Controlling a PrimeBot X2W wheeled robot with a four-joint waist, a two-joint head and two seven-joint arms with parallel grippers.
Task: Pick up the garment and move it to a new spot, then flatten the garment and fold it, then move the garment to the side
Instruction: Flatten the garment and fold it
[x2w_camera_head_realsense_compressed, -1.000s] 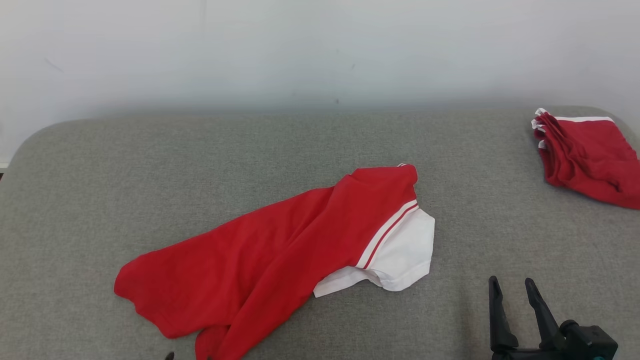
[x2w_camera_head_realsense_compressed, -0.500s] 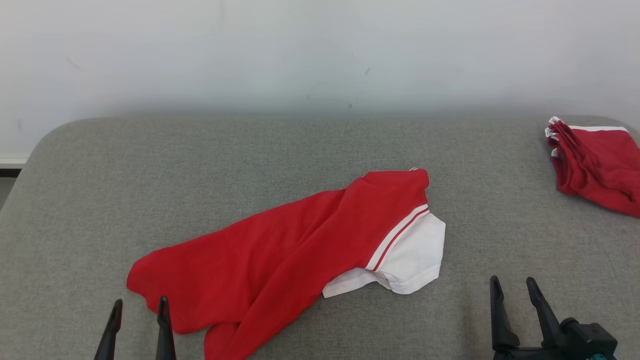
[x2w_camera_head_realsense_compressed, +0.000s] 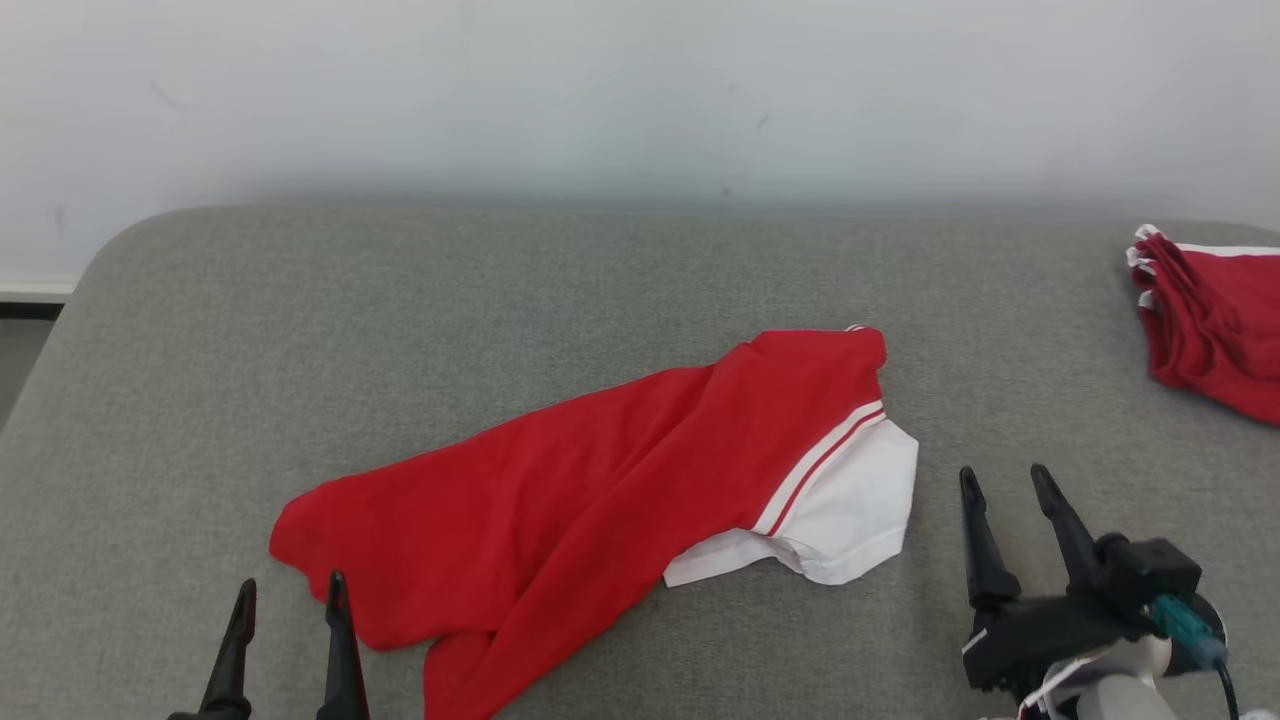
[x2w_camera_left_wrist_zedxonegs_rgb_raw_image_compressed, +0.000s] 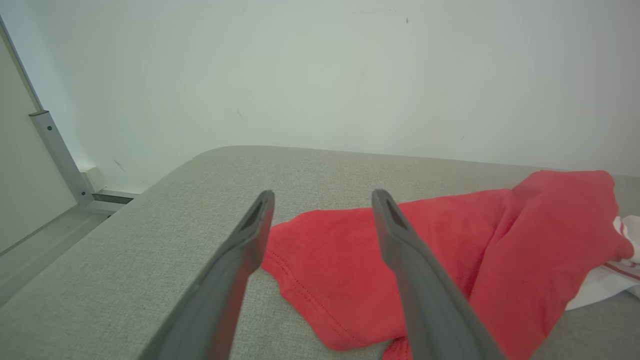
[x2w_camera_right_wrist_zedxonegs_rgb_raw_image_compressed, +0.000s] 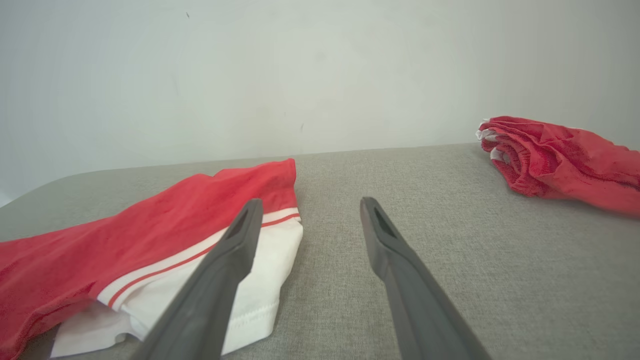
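A red garment (x2w_camera_head_realsense_compressed: 570, 490) with a white sleeve and red-and-white stripes lies crumpled across the middle of the grey padded surface (x2w_camera_head_realsense_compressed: 500, 290). In the left wrist view its red hem (x2w_camera_left_wrist_zedxonegs_rgb_raw_image_compressed: 350, 270) lies just beyond my fingers. Its white sleeve (x2w_camera_right_wrist_zedxonegs_rgb_raw_image_compressed: 250, 285) shows in the right wrist view. My left gripper (x2w_camera_head_realsense_compressed: 290, 597) stands open at the lower left, just off the garment's near left corner, holding nothing. My right gripper (x2w_camera_head_realsense_compressed: 1003, 480) stands open to the right of the white sleeve, also with nothing in it.
A second red garment with white trim (x2w_camera_head_realsense_compressed: 1215, 325) lies bunched at the far right edge, also seen as a red pile (x2w_camera_right_wrist_zedxonegs_rgb_raw_image_compressed: 555, 157). A pale wall (x2w_camera_head_realsense_compressed: 640, 100) backs the surface. The surface's rounded left edge (x2w_camera_head_realsense_compressed: 60, 320) drops to a floor.
The head camera has shifted, so the whole scene sits further right. My left gripper has come up into view at the lower left. My right gripper has moved forward, nearer the white sleeve.
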